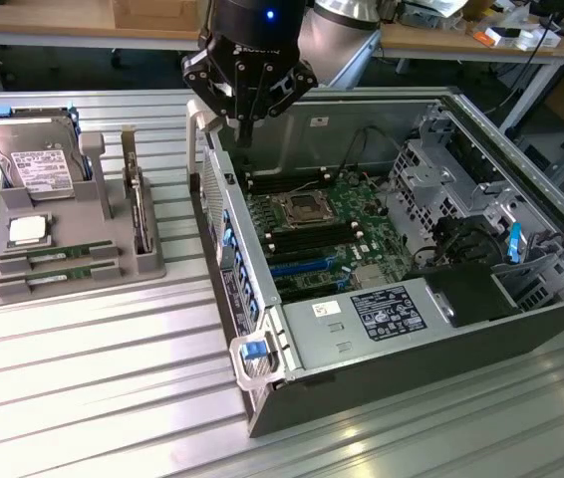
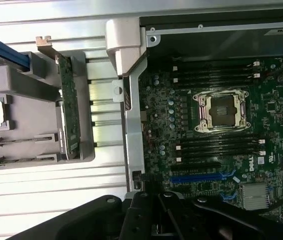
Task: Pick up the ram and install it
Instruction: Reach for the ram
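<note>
Two ram sticks (image 1: pixel 60 253) (image 1: pixel 60 272), thin green boards with white labels, lie side by side in slots at the front of a grey holder tray (image 1: pixel 23 289) on the exterior view's left. My gripper (image 1: pixel 245 137) hangs over the back left corner of the open computer case (image 1: pixel 382 388), well away from the sticks. Its fingers are shut with nothing seen between them. In the wrist view the gripper (image 2: pixel 154 200) hovers above the motherboard (image 2: pixel 281 120), near the black memory slots (image 2: pixel 216 145) beside the processor socket (image 2: pixel 222 111).
The tray also holds a silver hard drive (image 1: pixel 38 164), a square processor chip (image 1: pixel 26 231) and an upright green card (image 1: pixel 141 209). The case wall (image 1: pixel 224 239) stands between tray and motherboard. Drive cages and cables (image 1: pixel 461 209) fill the case's right side. Ribbed metal table (image 1: pixel 93 398) around.
</note>
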`<control>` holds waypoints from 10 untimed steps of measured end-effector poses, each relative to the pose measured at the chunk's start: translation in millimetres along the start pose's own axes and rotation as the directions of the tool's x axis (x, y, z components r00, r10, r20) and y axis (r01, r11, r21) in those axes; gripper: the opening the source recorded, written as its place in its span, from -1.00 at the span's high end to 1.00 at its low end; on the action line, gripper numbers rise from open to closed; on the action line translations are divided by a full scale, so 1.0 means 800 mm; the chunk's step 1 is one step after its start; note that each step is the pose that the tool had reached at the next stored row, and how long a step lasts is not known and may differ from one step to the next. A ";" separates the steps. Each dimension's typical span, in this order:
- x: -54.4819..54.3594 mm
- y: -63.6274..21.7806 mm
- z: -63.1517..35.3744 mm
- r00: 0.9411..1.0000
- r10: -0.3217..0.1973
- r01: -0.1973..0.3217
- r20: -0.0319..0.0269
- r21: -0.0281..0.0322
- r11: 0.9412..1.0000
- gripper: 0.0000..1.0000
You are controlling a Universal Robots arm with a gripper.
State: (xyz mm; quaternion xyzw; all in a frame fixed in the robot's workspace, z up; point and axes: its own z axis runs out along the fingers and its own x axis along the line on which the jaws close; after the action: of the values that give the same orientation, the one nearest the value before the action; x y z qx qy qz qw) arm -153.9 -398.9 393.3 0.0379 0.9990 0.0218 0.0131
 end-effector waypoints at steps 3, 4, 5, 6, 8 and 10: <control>0.005 0.000 0.000 1.000 0.000 0.000 0.000 0.000 1.000 0.79; 0.007 -0.001 0.000 1.000 0.000 0.000 0.000 0.000 1.000 0.79; 0.008 -0.001 0.000 1.000 0.000 0.000 0.000 0.000 1.000 0.79; 0.009 -0.001 0.000 1.000 0.000 0.000 0.000 0.000 1.000 0.79; 0.011 -0.001 0.000 1.000 0.000 0.000 0.000 0.000 1.000 0.79; 0.014 -0.001 0.000 1.000 0.000 0.000 0.000 0.000 1.000 0.79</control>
State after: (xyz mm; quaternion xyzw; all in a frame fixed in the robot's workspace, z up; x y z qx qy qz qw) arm -165.0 -399.0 393.3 0.0379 0.9990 0.0218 0.0131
